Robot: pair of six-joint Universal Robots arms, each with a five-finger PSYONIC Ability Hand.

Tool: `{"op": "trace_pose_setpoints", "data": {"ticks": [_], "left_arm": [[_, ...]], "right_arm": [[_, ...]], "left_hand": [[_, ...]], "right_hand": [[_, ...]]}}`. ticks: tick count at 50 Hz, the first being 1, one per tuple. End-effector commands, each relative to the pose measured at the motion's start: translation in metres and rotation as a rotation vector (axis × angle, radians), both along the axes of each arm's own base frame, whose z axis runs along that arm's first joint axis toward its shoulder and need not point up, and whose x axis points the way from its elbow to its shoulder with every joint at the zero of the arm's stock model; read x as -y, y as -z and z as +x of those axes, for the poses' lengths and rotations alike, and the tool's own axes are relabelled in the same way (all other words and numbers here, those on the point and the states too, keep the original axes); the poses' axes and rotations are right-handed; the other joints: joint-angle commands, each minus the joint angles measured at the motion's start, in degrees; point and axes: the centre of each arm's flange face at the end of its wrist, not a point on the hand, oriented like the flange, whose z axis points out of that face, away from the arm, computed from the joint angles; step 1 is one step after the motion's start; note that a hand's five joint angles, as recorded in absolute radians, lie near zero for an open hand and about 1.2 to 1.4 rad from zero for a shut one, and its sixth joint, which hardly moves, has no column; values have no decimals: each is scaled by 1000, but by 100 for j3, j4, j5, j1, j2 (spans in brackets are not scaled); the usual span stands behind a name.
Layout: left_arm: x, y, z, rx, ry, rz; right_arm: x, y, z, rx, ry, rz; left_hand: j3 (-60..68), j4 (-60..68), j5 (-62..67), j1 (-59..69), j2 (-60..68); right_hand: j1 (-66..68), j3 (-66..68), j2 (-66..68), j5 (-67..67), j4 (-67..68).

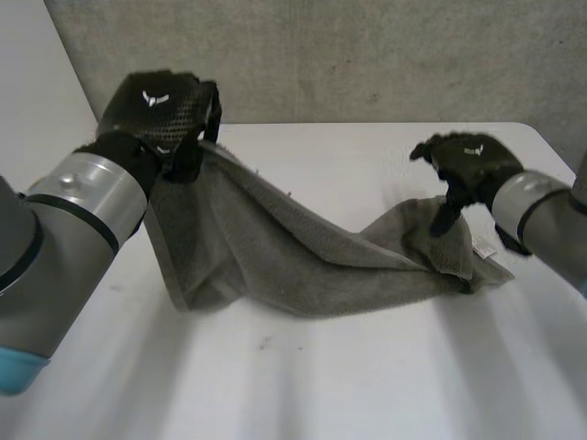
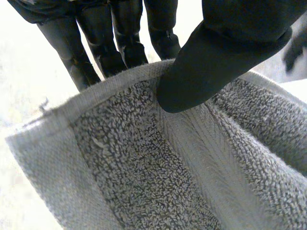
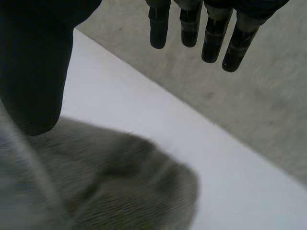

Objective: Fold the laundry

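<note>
Now my left hand [image 1: 160, 105] pinches the towel [image 1: 275, 247] by its raised end; its length runs across the surface [image 1: 321, 385] to my right hand [image 1: 472, 163], fingers spread open, just above the low end

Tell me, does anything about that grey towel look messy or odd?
Yes: the grey terry towel is not flat. The left hand pinches one edge up off the white table, while the other end lies crumpled under the open right hand, white label showing.
</note>
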Motion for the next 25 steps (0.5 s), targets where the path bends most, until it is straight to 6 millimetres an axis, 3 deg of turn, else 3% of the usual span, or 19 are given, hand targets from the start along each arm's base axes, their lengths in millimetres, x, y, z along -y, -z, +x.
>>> {"op": "trace_pose_setpoints", "data": {"ticks": [1, 11, 20, 25], "left_arm": [[-27, -42, -8, -80, 64, -103], [-40, -62, -11, -115, 95, -151], [-53, -68, -13, -132, 124, -165], [-55, -71, -12, -145, 127, -170]], "right_arm": [[-33, 38, -9, 117, 42, 222], [-43, 66, -6, 146, 5, 239], [-14, 92, 5, 244, 18, 191], [-13, 113, 20, 277, 4, 250]], "left_hand": [[1023, 1023, 1068, 1197, 1018], [1023, 1023, 1068, 1197, 1018], [1023, 1023, 1068, 1197, 1018], [1023, 1023, 1068, 1197, 1018]], "right_hand": [[434, 403, 326, 235, 300], [1106, 1076, 999, 908, 973], [2432, 2402, 2325, 2234, 2299], [2704, 2674, 2597, 2506, 2571]]}}
